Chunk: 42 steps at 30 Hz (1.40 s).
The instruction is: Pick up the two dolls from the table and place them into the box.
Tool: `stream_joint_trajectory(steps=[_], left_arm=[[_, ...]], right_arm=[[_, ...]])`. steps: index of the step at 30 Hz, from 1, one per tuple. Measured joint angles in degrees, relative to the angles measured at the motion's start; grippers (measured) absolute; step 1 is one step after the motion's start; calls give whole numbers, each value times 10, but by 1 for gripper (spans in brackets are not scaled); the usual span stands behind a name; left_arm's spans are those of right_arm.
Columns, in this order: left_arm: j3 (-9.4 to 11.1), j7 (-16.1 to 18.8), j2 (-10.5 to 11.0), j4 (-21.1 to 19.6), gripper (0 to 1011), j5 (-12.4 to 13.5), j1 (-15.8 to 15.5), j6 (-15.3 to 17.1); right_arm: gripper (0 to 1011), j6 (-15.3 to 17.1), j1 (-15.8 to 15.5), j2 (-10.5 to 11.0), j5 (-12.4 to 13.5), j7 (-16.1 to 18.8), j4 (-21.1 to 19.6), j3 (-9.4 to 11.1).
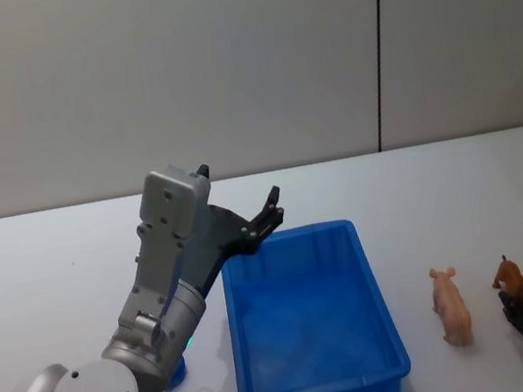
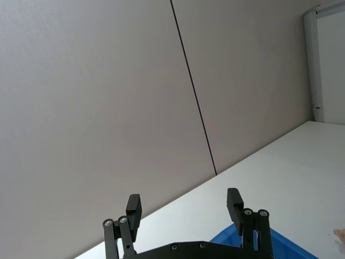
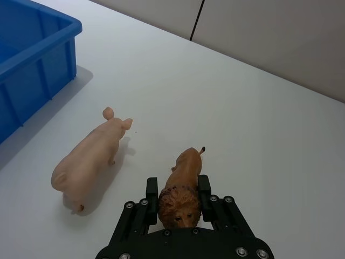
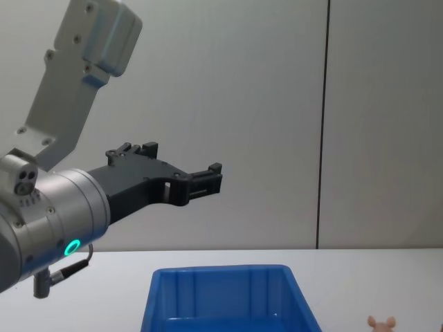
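Right gripper: I am seeing it sitting low over the desk near the front right corner of the head view, well to the right of the box. Its jaws are closing on the brown doll, one pressing each side of the maned head.
Brown doll: it is standing upright between the jaws, with its rear and tail pointing away from the wrist. I cannot tell whether its feet are touching the desk.
Pink doll: it is standing on the desk on its own legs, between the box and the brown doll. It is just beside the brown one and apart from it, with its ears pointing toward the far wall.
Box: it is resting on the desk in front of me, left of both dolls, with its long side running away from me.
Left gripper: I am holding it raised in the air by the box's far left corner, above the rim. Its jaws are standing wide open and pointing toward the back wall.
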State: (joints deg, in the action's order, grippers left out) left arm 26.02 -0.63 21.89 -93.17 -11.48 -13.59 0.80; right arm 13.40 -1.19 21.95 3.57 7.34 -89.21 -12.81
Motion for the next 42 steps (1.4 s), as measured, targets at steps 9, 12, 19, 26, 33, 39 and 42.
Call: stream_joint_trajectory(steps=[9,12,19,26,33,39,42], left_arm=[[0,0,0,0,1004,0,0,0],[0,0,0,0,1004,0,0,0],[0,0,0,0,1004,0,0,0],[0,0,0,0,1004,0,0,0],[0,0,0,0,1004,0,0,0],[0,0,0,0,1004,0,0,0],[0,0,0,0,1004,0,0,0]], right_arm=[[420,-25,-3,2,4,-12,-8,5],[420,-39,-4,3,4,-17,-12,7],[420,-76,-4,4,6,-24,-30,12],[420,-106,-3,5,14,-17,-51,16],[420,-130,-1,5,33,12,-74,17],[420,-136,0,4,56,46,-92,15],[420,-136,0,2,70,68,-103,13]])
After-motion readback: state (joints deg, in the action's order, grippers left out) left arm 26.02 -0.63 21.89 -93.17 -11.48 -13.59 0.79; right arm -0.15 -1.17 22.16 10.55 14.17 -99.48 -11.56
